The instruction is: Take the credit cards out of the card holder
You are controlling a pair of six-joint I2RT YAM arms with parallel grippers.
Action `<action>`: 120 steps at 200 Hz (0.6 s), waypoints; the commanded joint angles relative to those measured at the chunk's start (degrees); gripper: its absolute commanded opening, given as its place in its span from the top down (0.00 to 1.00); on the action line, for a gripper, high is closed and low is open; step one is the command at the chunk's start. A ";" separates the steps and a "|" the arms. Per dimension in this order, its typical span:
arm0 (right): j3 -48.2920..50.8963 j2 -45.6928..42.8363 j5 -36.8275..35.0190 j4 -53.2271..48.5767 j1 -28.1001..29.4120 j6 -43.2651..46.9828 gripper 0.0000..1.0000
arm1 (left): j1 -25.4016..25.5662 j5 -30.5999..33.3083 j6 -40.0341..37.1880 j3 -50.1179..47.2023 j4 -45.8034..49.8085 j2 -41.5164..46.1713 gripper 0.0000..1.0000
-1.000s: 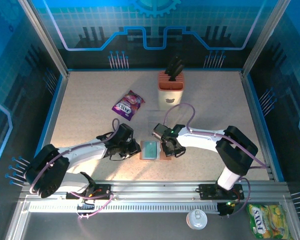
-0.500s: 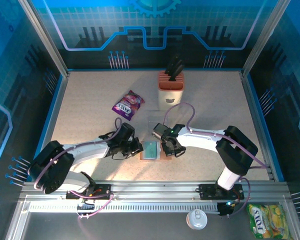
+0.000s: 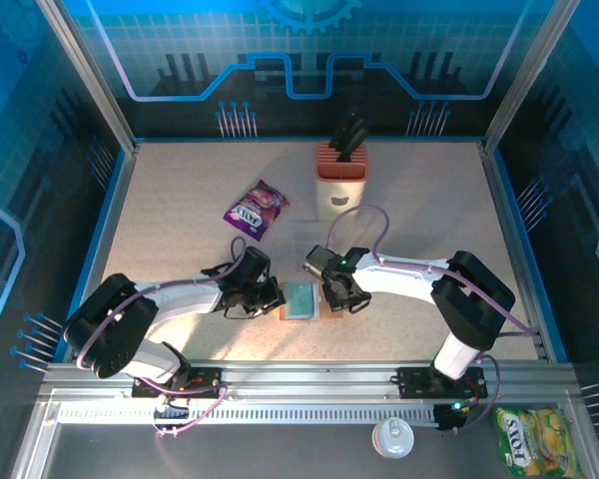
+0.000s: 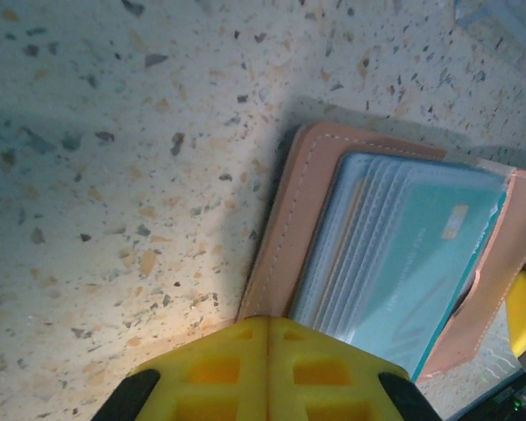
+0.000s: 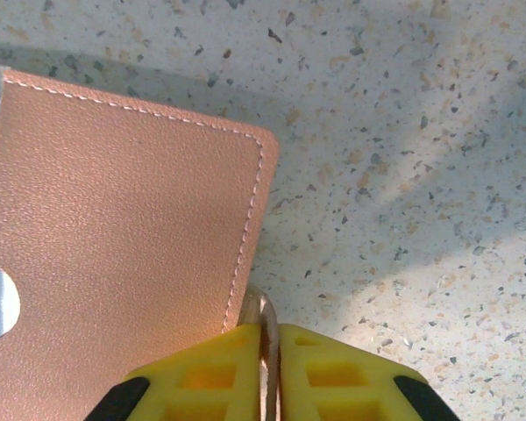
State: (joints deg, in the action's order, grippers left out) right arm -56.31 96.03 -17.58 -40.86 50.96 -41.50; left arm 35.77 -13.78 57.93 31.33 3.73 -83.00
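table (image 3: 180,200): one, speckled.
arms: two, met over the holder (image 4: 285,228) near the front middle.
left gripper (image 3: 276,297): slid right over the last second, up to the holder's left edge. closed on the way and ended with fingers (image 4: 215,368) pressed together just beside the cards (image 4: 403,254). nothing seen between them, so could not tell whether a card edge was caught.
right gripper (image 5: 270,331): stayed put, pinched on the rim of the holder's right flap, pinning it open.
likely meant: holder braced, first pull at a card about to start, none out yet.
knife block (image 3: 340,185): one, at the back.
packet (image 3: 257,210): one, purple, left of the block.
holder: one, lay open and flat between the two grippers.
cards: all tucked in the left half, teal, fanned. about six edges counted in the left wrist view, exact number unclear.
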 commanded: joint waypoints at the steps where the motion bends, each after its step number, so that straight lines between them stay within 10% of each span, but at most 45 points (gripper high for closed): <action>1: 1.48 -0.84 -0.98 -1.51 -1.19 -0.08 0.87 | -0.92 -0.22 -0.84 -2.34 2.14 -2.31 0.93; 120: 5.00 -0.50 1.49 -0.45 -5.08 -0.96 0.90 | -4.04 -1.26 -2.07 -3.14 3.90 -2.60 0.94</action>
State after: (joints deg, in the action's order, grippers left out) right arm -53.23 95.04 -14.20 -37.28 47.44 -41.56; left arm 32.88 -17.80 56.97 30.30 1.98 -83.55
